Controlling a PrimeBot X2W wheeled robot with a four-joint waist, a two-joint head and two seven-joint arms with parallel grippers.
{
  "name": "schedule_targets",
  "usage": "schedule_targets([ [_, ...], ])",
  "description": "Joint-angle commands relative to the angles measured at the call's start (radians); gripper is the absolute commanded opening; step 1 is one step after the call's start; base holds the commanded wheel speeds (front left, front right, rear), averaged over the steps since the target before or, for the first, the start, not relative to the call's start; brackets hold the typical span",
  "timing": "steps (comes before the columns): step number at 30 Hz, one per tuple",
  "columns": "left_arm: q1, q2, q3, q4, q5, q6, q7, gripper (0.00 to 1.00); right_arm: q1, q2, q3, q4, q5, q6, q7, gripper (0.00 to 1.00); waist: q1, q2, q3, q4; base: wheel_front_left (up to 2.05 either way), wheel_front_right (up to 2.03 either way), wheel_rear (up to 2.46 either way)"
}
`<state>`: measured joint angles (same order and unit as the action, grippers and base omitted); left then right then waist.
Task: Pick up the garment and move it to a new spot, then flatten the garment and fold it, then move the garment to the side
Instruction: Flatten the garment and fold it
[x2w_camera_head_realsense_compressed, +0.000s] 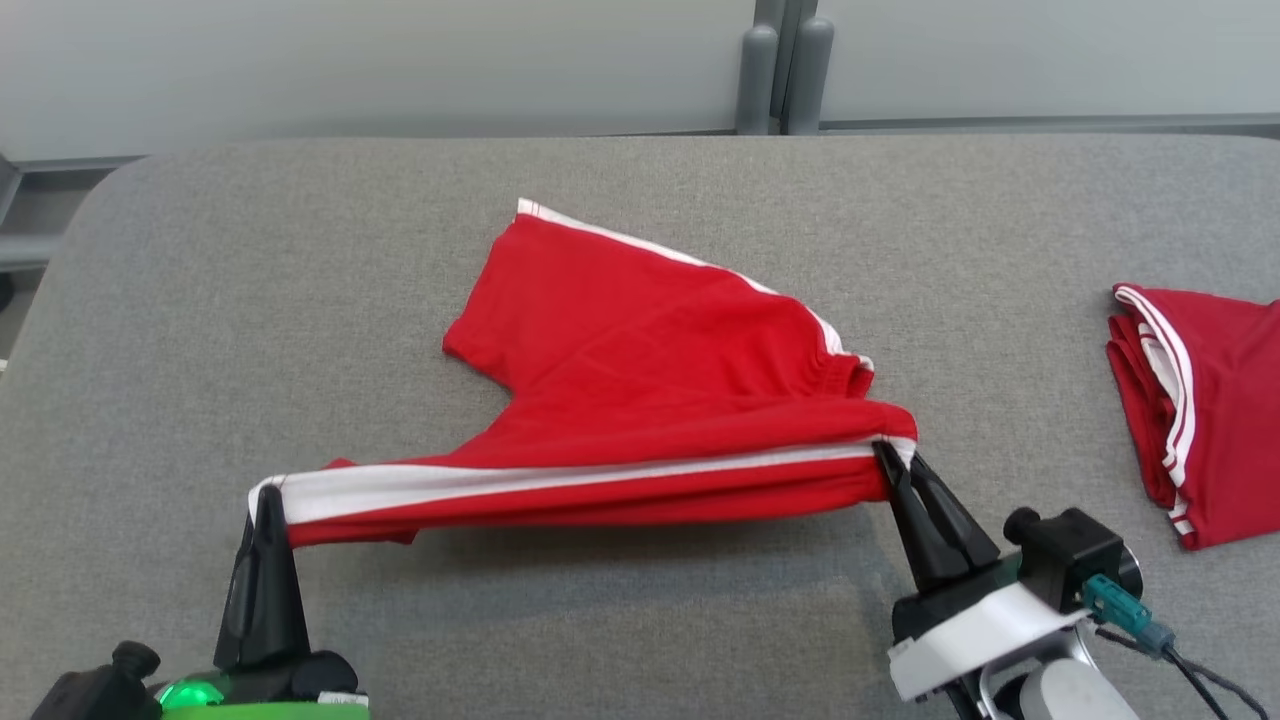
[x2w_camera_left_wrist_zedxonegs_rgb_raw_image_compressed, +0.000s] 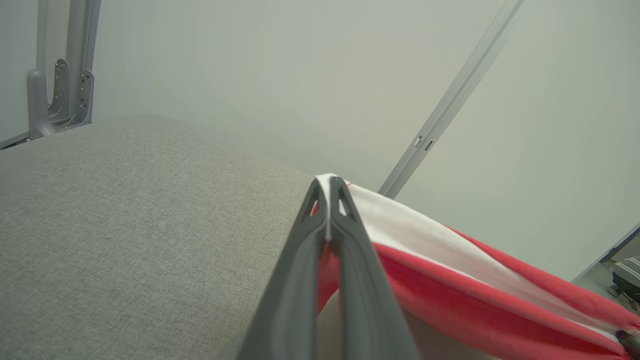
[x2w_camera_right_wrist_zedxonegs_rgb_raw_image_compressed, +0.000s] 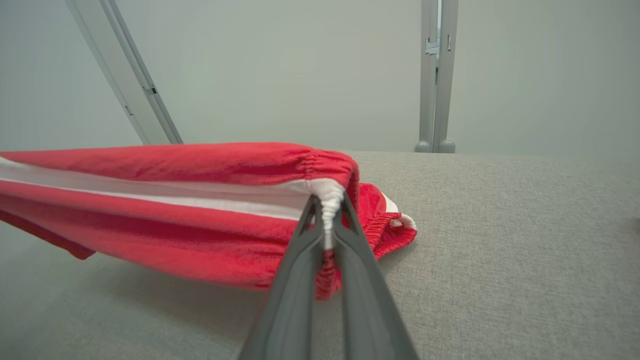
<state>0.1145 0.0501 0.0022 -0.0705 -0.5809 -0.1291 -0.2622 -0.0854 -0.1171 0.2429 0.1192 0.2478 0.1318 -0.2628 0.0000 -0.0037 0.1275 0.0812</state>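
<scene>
Stretching between the two grippers, the red shorts (x2w_camera_head_realsense_compressed: 640, 370) hang with their near side seam pulled taut, so the long axis runs left to right across the head view. The left gripper (x2w_camera_head_realsense_compressed: 268, 500) has its fingers pressed together on the white-striped leg hem. The right gripper (x2w_camera_head_realsense_compressed: 895, 458) pinches the gathered waistband at the other end of the same seam. Each arm holds its own end, so neither is nearer to the cloth than the other.

The held edge rides above the grey table (x2w_camera_head_realsense_compressed: 300, 300), with a shadow under it. The rest of the shorts slopes away from the robot and lies on the table beyond the grippers, the far leg reaching toward the back. Whatever comes next, a flattening pull or a fold, probably turns on that: the loose cloth lies forward of both fingertips.

The fabric looks soft and thin, bright red, with a single broad white stripe along the seam. A second red garment (x2w_camera_head_realsense_compressed: 1220, 400) lies folded well apart, at the table's right.
</scene>
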Motion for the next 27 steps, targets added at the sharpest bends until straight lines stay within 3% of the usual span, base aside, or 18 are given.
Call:
schedule_targets([
  [1, 0.033, 0.002, 0.006, -0.012, 0.0, -0.001, -0.003, 0.0, 0.039, 0.001, -0.009, -0.014, -0.004, -0.002, -0.002, 0.0, 0.0, 0.0037, -0.038, 0.007, 0.0, 0.0, 0.0],
  [10, 0.168, 0.002, -0.003, -0.085, -0.018, 0.001, -0.003, 0.0, 0.212, 0.02, -0.02, -0.094, -0.014, -0.002, -0.002, 0.0, 0.0, 0.0037, -0.097, -0.013, 0.0, 0.0, 0.0],
  [17, 0.216, 0.002, -0.012, -0.132, 0.004, 0.001, -0.003, 0.0, 0.273, 0.001, 0.007, -0.123, -0.011, -0.002, -0.002, 0.0, 0.0, 0.0037, -0.089, -0.032, 0.0, 0.0, 0.0],
  [27, 0.128, 0.021, -0.055, -0.055, 0.042, -0.001, -0.003, 0.0, 0.235, -0.003, 0.033, -0.066, 0.021, -0.002, -0.002, 0.0, 0.0, 0.0037, -0.065, -0.06, 0.0, 0.0, 0.0],
])
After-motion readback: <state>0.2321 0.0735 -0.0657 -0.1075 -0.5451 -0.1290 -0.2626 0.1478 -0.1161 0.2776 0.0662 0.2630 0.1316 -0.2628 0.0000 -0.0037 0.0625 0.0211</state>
